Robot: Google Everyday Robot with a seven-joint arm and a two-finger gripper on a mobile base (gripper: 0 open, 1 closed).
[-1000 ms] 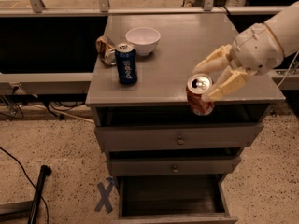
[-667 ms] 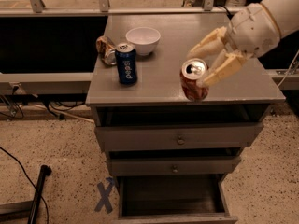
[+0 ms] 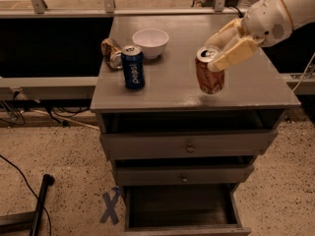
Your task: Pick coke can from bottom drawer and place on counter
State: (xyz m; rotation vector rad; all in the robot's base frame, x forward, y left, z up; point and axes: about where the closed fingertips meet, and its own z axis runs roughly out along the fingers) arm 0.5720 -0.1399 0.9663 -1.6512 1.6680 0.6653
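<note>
while the gripper [image 3: 217, 52] clamps the coke can [image 3: 210, 78] upright just above the counter [image 3: 167, 80], the set-down looks straight down

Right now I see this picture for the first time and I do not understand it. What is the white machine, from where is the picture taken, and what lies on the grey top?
The white shape at the upper right is a robot arm. Its two-finger hand is shut on the coke can, low over the right part of the counter; whether the can touches it, I cannot tell. The single camera looks down at the cabinet from the front. Also on the counter are a blue Pepsi can, a white bowl and a crushed can. The bottom drawer is pulled open.
</note>
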